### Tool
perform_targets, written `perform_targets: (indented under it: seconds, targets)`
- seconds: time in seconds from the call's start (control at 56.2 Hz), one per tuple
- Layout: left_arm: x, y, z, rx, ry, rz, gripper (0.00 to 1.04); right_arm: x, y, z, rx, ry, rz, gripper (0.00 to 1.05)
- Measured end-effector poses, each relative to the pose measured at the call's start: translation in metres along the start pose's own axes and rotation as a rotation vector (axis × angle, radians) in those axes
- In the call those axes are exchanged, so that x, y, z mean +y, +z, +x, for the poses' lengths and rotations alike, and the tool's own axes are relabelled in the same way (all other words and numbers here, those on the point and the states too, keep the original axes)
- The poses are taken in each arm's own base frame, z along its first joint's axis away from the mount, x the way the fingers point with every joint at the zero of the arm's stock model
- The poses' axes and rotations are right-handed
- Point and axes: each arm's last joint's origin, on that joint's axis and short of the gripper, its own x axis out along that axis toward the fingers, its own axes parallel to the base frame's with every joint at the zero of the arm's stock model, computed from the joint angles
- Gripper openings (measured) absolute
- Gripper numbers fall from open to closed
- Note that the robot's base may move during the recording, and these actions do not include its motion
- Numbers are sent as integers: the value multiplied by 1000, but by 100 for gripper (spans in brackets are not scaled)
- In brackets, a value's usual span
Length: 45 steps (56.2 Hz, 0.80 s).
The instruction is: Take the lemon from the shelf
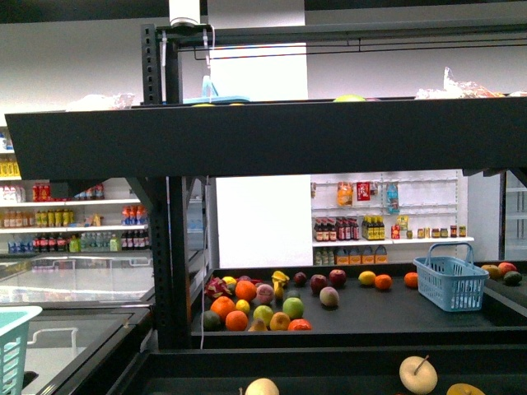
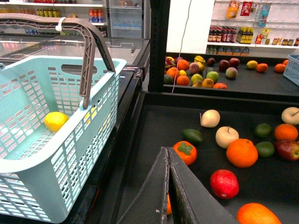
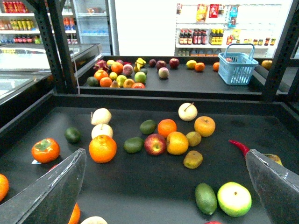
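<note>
Right wrist view. The right gripper point(image 3: 163, 186) hangs over the shelf point(image 3: 140, 186), its two dark fingers point(image 3: 51, 189) spread wide apart with nothing between them. Scattered on the black tray beneath: an orange point(image 3: 103, 148) beside a pale apple point(image 3: 101, 131), a red apple point(image 3: 155, 144) touching an orange-yellow fruit point(image 3: 177, 143), a persimmon point(image 3: 45, 150) nearer one edge, a green avocado point(image 3: 205, 198) just beside a light green apple point(image 3: 234, 199), and a red chilli point(image 3: 239, 146). On a farther tray lie a heap of mixed fruit point(image 3: 119, 77) and a blue basket point(image 3: 238, 68). White wall shelves of bottles point(image 3: 205, 36) stand behind.
</note>
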Motion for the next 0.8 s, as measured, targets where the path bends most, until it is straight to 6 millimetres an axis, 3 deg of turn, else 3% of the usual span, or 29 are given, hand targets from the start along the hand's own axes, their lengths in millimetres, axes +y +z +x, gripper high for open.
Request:
perform_targets:
  seconds: [0.498, 0.801]
  targets:
    - [0, -16, 0, -6, 0, 0, 3, 0, 0, 0, 0, 0, 0, 102]
    - [0, -16, 0, -7, 0, 0, 58, 0, 0, 0, 0, 0, 0, 102]
